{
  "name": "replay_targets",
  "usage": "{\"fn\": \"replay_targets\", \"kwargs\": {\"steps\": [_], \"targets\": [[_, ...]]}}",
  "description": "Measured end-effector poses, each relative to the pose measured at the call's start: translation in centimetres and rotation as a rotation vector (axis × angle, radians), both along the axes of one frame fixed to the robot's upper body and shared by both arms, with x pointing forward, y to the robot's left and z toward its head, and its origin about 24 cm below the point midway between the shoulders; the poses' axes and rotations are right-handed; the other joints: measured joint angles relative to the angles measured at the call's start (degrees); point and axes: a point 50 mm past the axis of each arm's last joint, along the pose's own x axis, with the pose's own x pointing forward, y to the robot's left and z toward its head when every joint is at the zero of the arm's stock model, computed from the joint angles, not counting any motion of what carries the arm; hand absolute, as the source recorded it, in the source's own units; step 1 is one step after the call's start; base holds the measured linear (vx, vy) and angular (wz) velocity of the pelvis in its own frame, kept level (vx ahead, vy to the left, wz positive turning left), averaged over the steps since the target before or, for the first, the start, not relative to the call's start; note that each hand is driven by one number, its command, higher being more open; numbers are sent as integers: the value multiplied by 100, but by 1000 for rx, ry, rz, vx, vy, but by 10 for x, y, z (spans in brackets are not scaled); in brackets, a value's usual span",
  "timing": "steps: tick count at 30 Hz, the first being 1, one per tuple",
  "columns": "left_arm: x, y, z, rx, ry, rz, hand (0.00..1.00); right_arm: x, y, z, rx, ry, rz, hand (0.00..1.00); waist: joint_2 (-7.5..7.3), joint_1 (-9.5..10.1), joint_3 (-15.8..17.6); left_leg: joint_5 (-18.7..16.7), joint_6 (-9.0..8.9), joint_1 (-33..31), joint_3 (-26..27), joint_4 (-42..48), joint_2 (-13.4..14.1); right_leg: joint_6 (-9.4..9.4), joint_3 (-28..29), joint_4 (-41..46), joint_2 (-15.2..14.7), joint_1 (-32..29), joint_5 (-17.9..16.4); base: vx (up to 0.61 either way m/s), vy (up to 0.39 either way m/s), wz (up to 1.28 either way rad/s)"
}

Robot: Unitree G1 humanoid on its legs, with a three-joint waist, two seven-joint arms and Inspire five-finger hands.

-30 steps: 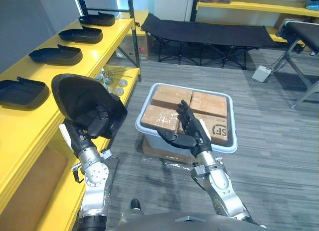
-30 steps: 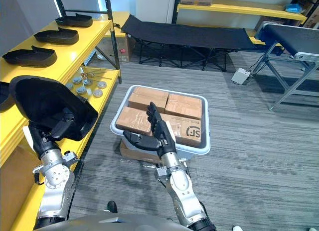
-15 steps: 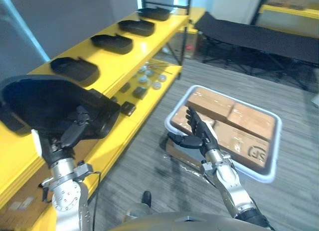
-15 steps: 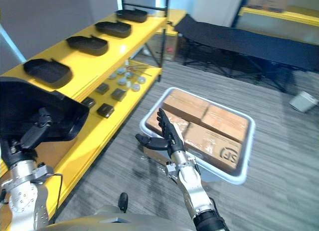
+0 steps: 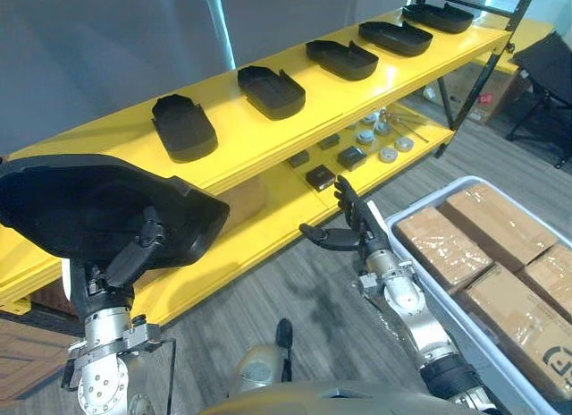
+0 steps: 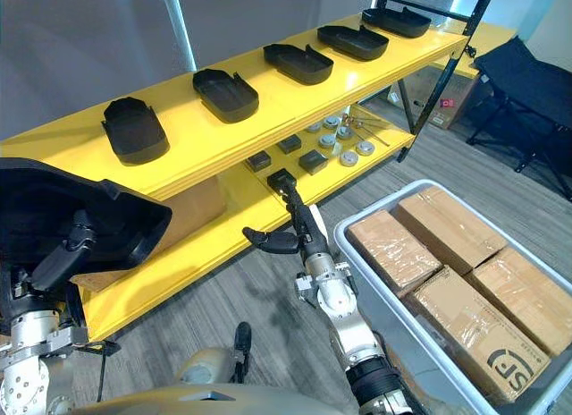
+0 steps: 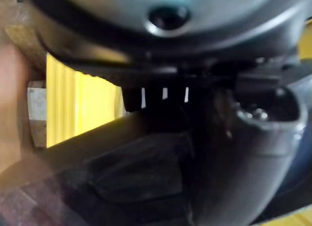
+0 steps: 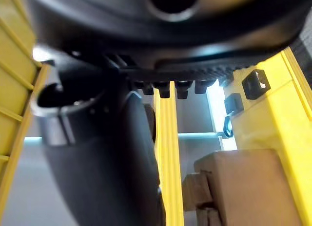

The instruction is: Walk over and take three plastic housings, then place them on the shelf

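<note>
Left eye view shows the left hand [image 5: 132,254] low at the robot's left side. Its fingers are curled over the near rim of a large black plastic housing [image 5: 89,200], so the hand is clamped on it from below. I judge this grip lets the wide shell rest on the hand and not tip. The housing is in the air in front of the near end of the yellow metal shelf [image 5: 295,129], not yet on it. It is held about level, and its long axis runs slantwise to the length of the shelf. I cannot tell which end is the notched one.

The right hand [image 5: 344,225] holds nothing. Its fingers are straight and spread apart, stretched out before the lower board, probably only kept free.

On the upper board lies a row of five black plastic housings [image 5: 341,59], well apart from each other. Each one lies across the board, with its rounded end toward the front edge. To match them, the held housing would need some turning. The bare part of the board beside the nearest one seems to be its place.

On the lower board lie small dark blocks [image 5: 320,176]. On the floor at the robot's right stands a grey plastic tote [image 5: 429,198] with brown cardboard boxes [image 5: 444,249] inside.
</note>
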Motion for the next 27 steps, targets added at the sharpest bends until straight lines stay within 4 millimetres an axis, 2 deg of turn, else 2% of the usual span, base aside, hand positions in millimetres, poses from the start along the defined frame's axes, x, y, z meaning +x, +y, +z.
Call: {"fn": "replay_targets", "kwargs": {"steps": [4, 6, 8, 11, 14, 15, 18, 20, 22, 23, 24, 27], "targets": [[-3, -3, 18, 46, -69, -61, 0, -1, 0, 2, 17, -9, 21, 100, -146, -32, 67, 2, 4, -10, 95, -11, -62, -57, 140, 237, -213, -197, -38, -43, 58, -24], [1, -9, 21, 44, -92, -120, 0, 0, -3, 4, 23, -21, 7, 100, -208, -144, 91, -25, 106, -8, 101, -20, -207, -270, 182, 729, -501, -375, -196, 31, 49, 3], [4, -15, 21, 45, -91, -168, 0, 0, -1, 4, 33, -26, 2, 100, -229, -209, 111, -9, 231, 33, 82, -17, -317, -235, 249, 874, -607, -370, -164, 80, 33, 13], [11, -21, 23, 67, -91, -244, 0, -1, 4, 5, 44, -40, 12, 100, -279, -199, 171, -17, 243, 35, 33, 20, -353, -230, 368, 812, -588, -315, -147, 51, 9, 10], [17, -28, 26, 73, -103, -301, 0, 1, 7, 8, 26, -54, 59, 100, -159, -192, 245, -21, 201, 44, -29, 29, -315, -201, 524, 641, -450, -232, -180, -42, -35, 11], [19, -30, 26, 66, -109, -312, 0, 2, 8, 9, -14, -67, 90, 100, -75, -200, 293, 15, 150, 26, -78, 12, -287, -127, 560, 591, -383, -220, -233, -115, -44, 19], [20, -38, 23, 48, -101, -355, 0, -3, 11, 6, -41, -58, 175, 100, 130, -227, 354, 95, 87, -56, -209, 5, -183, -3, 459, 591, -176, -193, -302, -138, -54, 28], [19, -43, 19, 38, -89, -386, 0, -8, 13, 5, -47, -58, 220, 100, 186, -243, 367, 100, 80, -139, -197, 9, -108, 2, 315, 699, -101, -209, -386, -125, -51, 43], [18, -48, 16, 27, -72, -411, 0, -11, 13, 5, -44, -72, 243, 100, 212, -296, 407, 47, 176, -202, 95, 51, -8, 3, 98, 850, -99, -188, -472, -76, -57, 61], [18, -50, 13, 28, -58, -433, 0, -12, 11, 7, -46, -86, 246, 100, 229, -376, 406, -13, 345, -332, 380, 230, 82, 15, -126, 944, -109, -153, -506, -39, -50, 77], [18, -50, 11, 35, -42, -456, 0, -12, 9, 9, -51, -102, 249, 100, 260, -378, 423, 12, 397, -387, 605, 368, 157, 38, -266, 1053, -136, -110, -575, -21, -41, 76], [16, -49, 6, 37, -10, -471, 0, -12, 10, 15, -45, -151, 273, 100, 246, -316, 435, 71, 474, -441, 721, 497, 97, 93, -404, 1295, -306, -72, -737, 39, 9, 36]]}}
